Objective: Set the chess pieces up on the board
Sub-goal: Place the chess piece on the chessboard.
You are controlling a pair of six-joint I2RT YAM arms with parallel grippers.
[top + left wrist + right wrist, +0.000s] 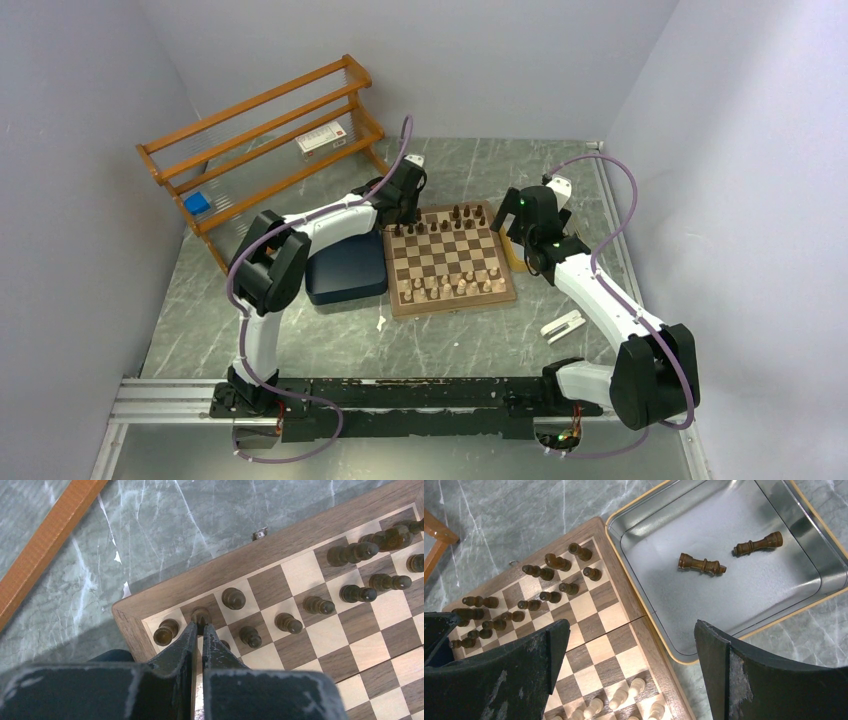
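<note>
The board lies mid-table. Several dark brown chess pieces stand on its two far rows. My left gripper is at the board's far left corner, also seen in the top view. Its jaws are shut on the top of a dark piece standing on the back row, second square from the corner. My right gripper is open and empty above the board's right edge. Two dark pieces lie on their sides in a metal tin beside the board.
Cream chessmen fill the board's near rows. A dark blue tray sits left of the board under my left arm. A wooden rack stands at the back left. A small white object lies on the table at right.
</note>
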